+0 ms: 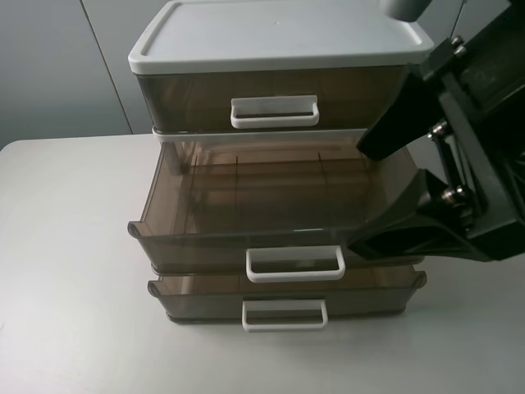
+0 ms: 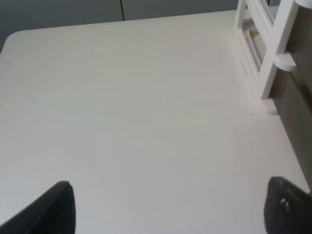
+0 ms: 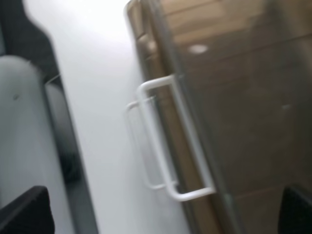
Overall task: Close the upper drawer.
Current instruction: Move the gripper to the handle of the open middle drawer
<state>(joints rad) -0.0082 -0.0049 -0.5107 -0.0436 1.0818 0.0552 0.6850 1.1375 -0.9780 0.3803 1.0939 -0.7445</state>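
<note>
**Black right gripper (image 1: 361, 197) spread at the open drawer (image 1: 197, 246)**

Its fingers stand released, flanking the drawer's right front corner; contact unclear. The drawer juts from the stack's middle tier, front wall crosswise, so closing means pushing rearward. The left gripper (image 2: 168, 209), also spread, hangs over bare table (image 2: 122, 97), farther off.

White table (image 1: 74, 271) before grey wall panels (image 1: 57, 66)
</note>
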